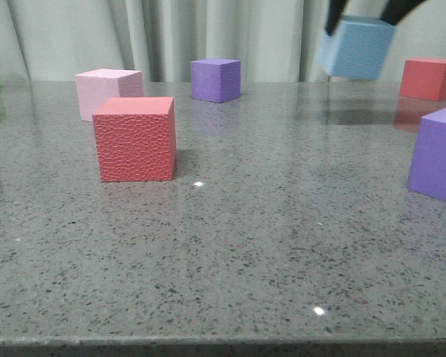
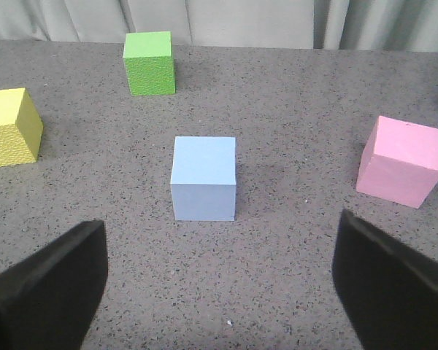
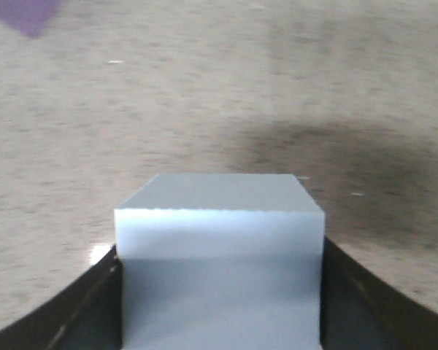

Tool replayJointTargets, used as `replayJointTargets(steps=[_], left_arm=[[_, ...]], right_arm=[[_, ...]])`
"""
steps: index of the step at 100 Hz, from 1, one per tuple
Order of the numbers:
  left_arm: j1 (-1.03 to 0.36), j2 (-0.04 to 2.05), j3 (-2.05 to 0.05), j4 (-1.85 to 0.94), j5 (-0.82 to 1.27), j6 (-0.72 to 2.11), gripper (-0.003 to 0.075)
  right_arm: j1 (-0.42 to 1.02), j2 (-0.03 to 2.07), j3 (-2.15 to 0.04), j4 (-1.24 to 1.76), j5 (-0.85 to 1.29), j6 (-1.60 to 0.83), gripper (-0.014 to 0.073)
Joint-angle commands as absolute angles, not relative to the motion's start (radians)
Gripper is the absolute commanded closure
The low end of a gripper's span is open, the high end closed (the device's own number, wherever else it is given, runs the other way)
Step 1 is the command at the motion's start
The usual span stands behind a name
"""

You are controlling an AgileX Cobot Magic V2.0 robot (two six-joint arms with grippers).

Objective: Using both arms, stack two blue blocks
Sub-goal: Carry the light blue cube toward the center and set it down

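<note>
Up at the far right of the front view, we have one blue block (image 1: 357,48) off the tabletop (image 1: 245,245), clamped in the right end effector (image 1: 368,13), and it hangs tilted, one corner lower than the other. From the right wrist we see that same block (image 3: 220,248) wedged between the two dark fingers (image 3: 73,313), pressed on both sides, with blurred tabletop beneath it. The second blue block (image 2: 204,177) sits flat on the tabletop under the left wrist camera, square between the left end effector (image 2: 219,284), whose fingers (image 2: 47,288) stand wide apart and well clear of it, holding nothing. Now, the risks as we judge them: that tilt is the big one, because a cube set down corner-first may rock or slide off the lower one. The foam may also squash under the clamp and spring when let go, nudging the stack. The blur suggests speed, and a quick arrival could knock the waiting block askew. Around it we spot a green cube (image 2: 150,63), a yellow cube (image 2: 11,125) and a pink cube (image 2: 400,160), all apart from it, though the pink one lies nearest the likely approach. If the left arm closes to steady the base, the two arms crowd one spot and could clash. Out front, the red cube (image 1: 135,139) and a purple cube (image 1: 215,79) stand well away.
</note>
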State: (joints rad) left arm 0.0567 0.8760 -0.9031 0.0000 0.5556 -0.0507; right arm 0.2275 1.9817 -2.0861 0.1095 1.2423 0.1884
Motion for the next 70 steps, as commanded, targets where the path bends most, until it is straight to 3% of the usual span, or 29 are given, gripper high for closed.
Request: replayJointTargets(steps=[1,34,70], left_arm=[[0.056,0.871,-0.940,-0.014,0.486,-0.049,0.0111],[0.056,0.871,-0.940,-0.029,0.488,-0.049,0.0111],[0.056,0.871,-0.940,-0.031,0.486,-0.049,0.0111]], right_arm=[[0.281,1.914,-2.137,0.122,1.263,0.228,0.0183],[0.462,1.986,-2.152,0.123,1.199,0.305,0.0183],[0.496,2.088,-2.278,0.138,1.159,0.437,0.0183]])
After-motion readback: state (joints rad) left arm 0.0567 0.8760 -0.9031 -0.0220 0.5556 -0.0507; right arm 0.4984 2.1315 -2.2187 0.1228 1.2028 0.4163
